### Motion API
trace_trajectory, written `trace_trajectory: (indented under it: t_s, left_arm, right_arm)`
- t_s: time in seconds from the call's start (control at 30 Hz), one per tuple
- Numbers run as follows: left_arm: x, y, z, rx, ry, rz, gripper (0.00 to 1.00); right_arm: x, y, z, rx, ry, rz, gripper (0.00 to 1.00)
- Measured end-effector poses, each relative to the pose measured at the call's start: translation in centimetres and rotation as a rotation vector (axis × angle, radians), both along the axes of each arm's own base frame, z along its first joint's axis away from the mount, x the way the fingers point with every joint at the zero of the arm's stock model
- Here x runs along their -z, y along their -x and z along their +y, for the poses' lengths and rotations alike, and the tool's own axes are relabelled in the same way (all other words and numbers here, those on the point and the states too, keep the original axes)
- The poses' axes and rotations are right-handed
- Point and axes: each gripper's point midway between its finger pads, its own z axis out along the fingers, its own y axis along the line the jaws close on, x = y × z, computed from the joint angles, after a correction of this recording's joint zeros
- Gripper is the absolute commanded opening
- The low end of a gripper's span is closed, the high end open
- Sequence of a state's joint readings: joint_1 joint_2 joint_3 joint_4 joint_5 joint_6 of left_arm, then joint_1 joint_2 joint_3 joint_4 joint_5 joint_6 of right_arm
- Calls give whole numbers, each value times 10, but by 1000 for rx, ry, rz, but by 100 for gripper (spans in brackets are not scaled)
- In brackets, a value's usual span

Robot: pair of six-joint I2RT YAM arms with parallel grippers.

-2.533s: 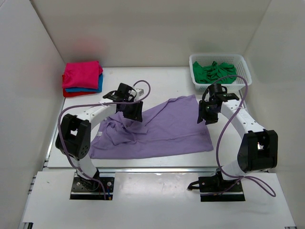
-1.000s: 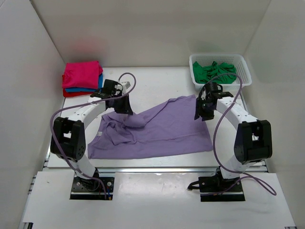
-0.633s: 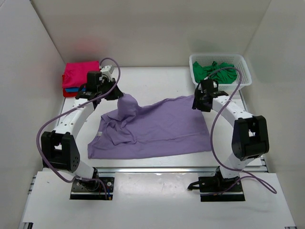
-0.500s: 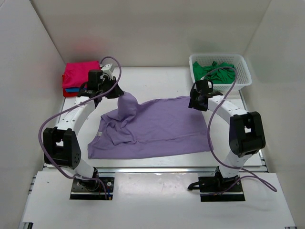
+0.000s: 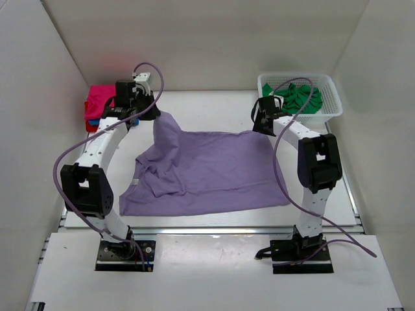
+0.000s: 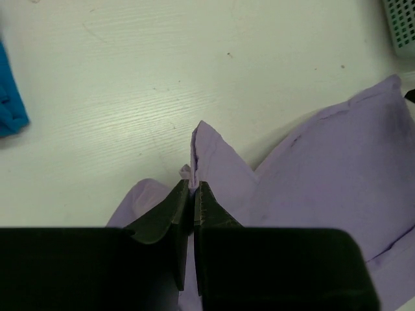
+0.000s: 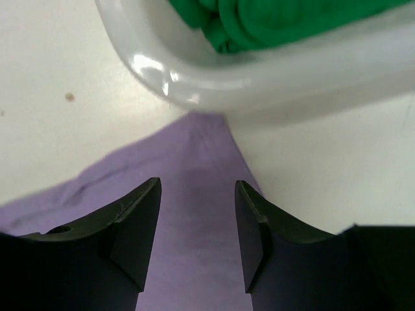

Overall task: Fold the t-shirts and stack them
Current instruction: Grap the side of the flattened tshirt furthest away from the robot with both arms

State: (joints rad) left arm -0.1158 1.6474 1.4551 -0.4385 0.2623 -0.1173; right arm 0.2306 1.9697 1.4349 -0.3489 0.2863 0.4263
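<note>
A lilac purple t-shirt (image 5: 214, 168) lies spread over the middle of the table. My left gripper (image 5: 154, 115) is shut on its far left corner, which it holds raised off the table. In the left wrist view the pinched fold of the purple t-shirt (image 6: 214, 155) sticks out past the closed gripper (image 6: 193, 184). My right gripper (image 5: 259, 126) stands open over the far right corner of the purple t-shirt (image 7: 194, 214), with the gripper (image 7: 198, 188) holding nothing. A crumpled green t-shirt (image 5: 298, 97) fills the basket. Folded t-shirts, a magenta one (image 5: 100, 100) on top, are stacked at the far left.
The white lattice basket (image 5: 327, 107) stands at the far right, its rim (image 7: 194, 78) just beyond my right fingers. A blue folded edge (image 6: 10, 97) of the stack shows at the left. White walls close in the table on three sides.
My left gripper has pulled the purple shirt's corner up and away to the far left, stretching the cloth flatter. My right gripper has moved to the far right corner and opened slightly wider.
</note>
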Motion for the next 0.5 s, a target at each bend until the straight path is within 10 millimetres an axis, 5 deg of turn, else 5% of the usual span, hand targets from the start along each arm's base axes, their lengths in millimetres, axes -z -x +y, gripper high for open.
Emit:
trace_trajectory:
  t_s: [0.23,0.5]
  left_arm:
    - [24,1,8,2,-16,60,0]
    - [29,6,4,27,2,77,0]
  right_arm:
    - [5,-25,2,37,55,-13,47]
    - [21,-37,2,71,72,22,46]
